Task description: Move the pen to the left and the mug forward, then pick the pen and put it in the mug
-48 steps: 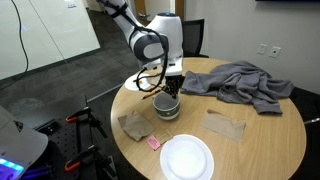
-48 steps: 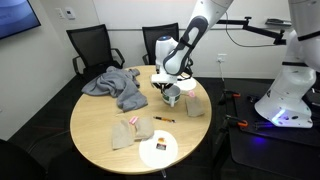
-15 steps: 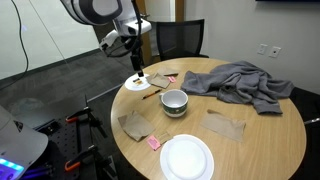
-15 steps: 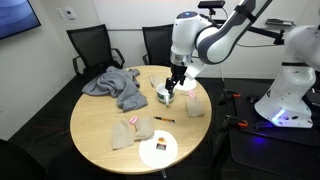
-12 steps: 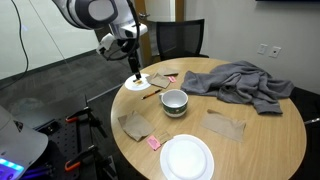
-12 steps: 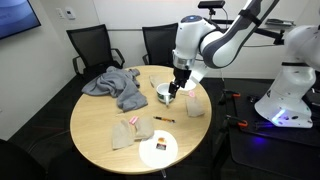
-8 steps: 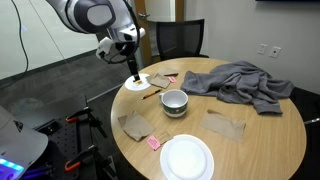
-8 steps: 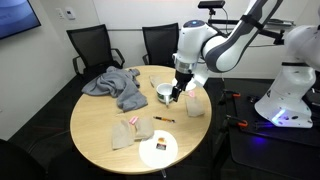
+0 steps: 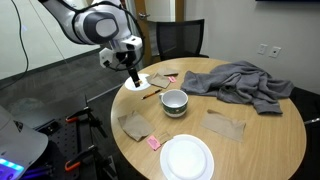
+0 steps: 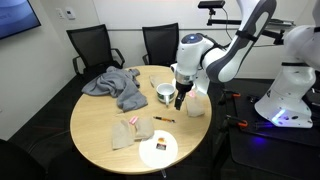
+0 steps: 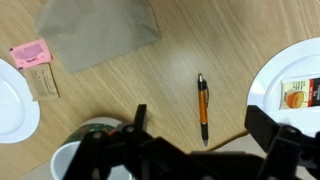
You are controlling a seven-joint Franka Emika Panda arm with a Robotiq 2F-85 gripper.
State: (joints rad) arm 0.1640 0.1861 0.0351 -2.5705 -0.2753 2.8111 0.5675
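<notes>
Round wooden worktop (image 9: 262,135) in a carpeted office, with black chairs (image 10: 92,45) at its far edge.

1. Hand (image 9: 134,78): jaws stand wide apart, nothing between them. It hangs above the space between the mug and the small white saucer (image 9: 139,83) at the worktop's 10 o'clock edge, clear of the surface. In the wrist view both fingers (image 11: 136,120) come in from the bottom of the frame.

2. Pen (image 11: 203,108): orange with dark ends, flat on the bare wood, not gripped. In the wrist view it runs almost along the 12-to-6 line, below the gap between the fingers. In an exterior view it lies just beside the mug (image 9: 175,101), at about the mug's 9 o'clock, between mug and saucer.

3. Mug: off-white, upright, near the worktop's centre, with nothing seen inside it. In the wrist view only part of it shows, at 7 o'clock, partly behind the hand.

4. Other items:
- Large white plate (image 9: 187,157) at the worktop's 6 o'clock edge.
- Grey cloth (image 9: 238,82), crumpled, at 2 o'clock.
- Three brown napkins, one (image 9: 135,125) at 8 o'clock, one (image 9: 226,124) at 4 o'clock and one by the saucer.
- Pink packet (image 11: 31,53) just beside the 8 o'clock napkin.
- In the wrist view the saucer sits at 3 o'clock and carries a small packet with an orange print (image 11: 298,94); its contents cannot be told.
</notes>
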